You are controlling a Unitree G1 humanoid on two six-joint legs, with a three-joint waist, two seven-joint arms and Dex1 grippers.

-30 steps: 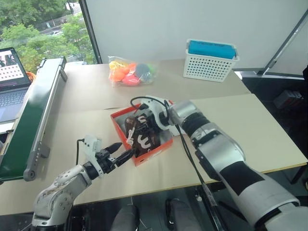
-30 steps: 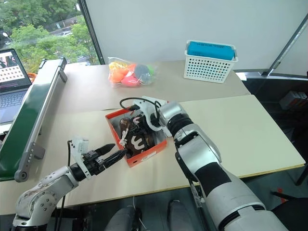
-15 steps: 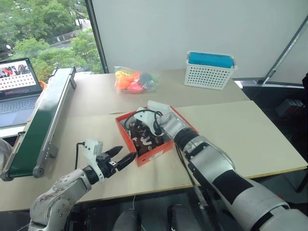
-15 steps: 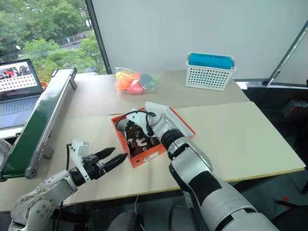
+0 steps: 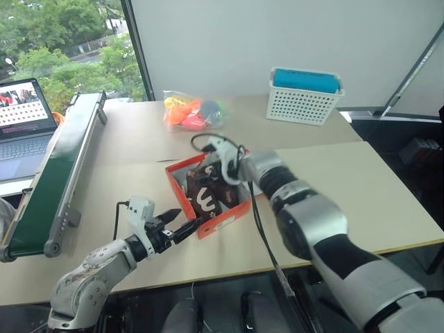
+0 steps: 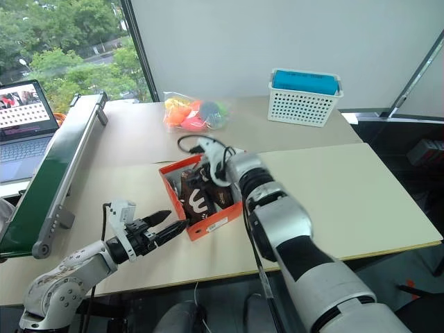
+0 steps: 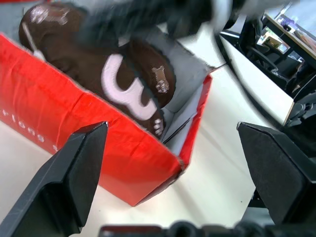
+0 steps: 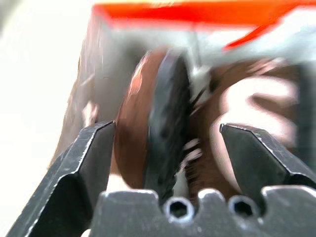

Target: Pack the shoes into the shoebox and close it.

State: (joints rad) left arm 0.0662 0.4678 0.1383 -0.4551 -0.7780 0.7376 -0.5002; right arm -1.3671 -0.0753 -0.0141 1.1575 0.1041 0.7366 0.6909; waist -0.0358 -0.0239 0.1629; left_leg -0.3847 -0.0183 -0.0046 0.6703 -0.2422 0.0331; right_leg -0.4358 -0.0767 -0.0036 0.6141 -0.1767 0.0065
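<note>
The red wall of the shoebox (image 7: 74,116) carries pale lettering near its lower edge; only a few letters show, something like "ions", and the rest is cut off. The shoes (image 7: 131,84) bear a white curved mark, more a logo than a letter. The laptop (image 5: 24,111) screen shows rows of small marks too fine to read.
</note>
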